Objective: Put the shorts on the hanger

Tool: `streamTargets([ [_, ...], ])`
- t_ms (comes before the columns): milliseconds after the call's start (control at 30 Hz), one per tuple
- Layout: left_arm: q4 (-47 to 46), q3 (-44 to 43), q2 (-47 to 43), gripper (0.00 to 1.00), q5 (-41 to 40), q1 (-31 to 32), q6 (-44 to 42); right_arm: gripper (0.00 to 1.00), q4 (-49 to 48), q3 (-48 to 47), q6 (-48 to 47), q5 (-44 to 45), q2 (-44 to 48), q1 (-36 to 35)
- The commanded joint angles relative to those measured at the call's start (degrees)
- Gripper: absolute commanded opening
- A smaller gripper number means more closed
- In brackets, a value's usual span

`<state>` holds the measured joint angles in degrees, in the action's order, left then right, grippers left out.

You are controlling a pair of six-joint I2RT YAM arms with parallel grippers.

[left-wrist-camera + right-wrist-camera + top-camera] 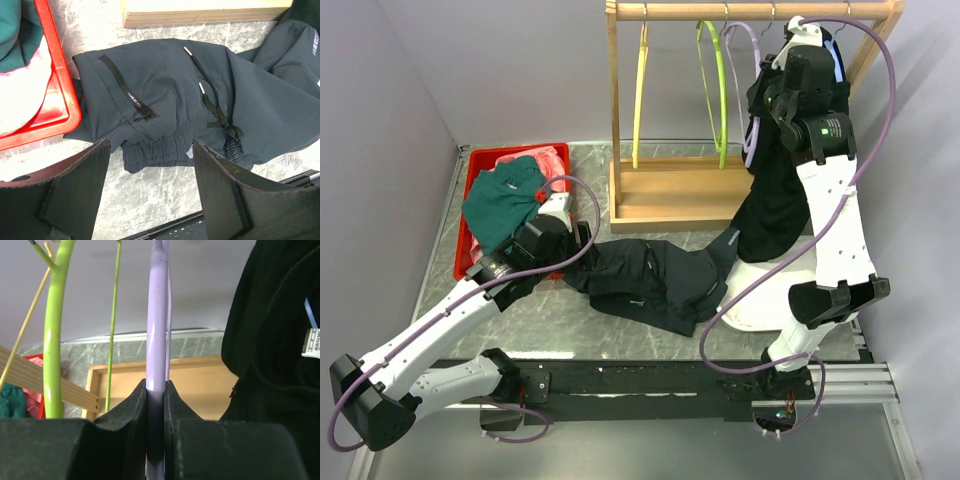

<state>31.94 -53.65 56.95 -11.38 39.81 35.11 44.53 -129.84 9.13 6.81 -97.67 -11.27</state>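
Shorts [655, 280] lie crumpled on the worktop [560, 325] between the arms, beside the red tray [65, 100]. They are soft, light, floppy cloth that will likely sag and slide, so the elastic waistband [160, 150] looks the firmest place to pinch. The left fingers [75, 195] stand wide apart well above that waistband, holding nothing. The right fingers [125, 435] are clamped on the lilac hanger [156, 340], a thin, stiff, smooth rod hanging from the rail [750, 11].
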Motion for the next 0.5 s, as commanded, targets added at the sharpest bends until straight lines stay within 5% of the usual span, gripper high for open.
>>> streamTargets([
  [0, -2.6, -0.5, -1.0, 0.73, 1.6, 0.0, -1.5, 0.0, -1.1, -3.0, -1.5, 1.6, -0.2, -0.3],
  [467, -4.8, 0.7, -2.3, 0.79, 5.0, 0.0, -1.5, 0.0, -7.3, 1.3, -2.8, 3.9, 5.9, -0.9],
])
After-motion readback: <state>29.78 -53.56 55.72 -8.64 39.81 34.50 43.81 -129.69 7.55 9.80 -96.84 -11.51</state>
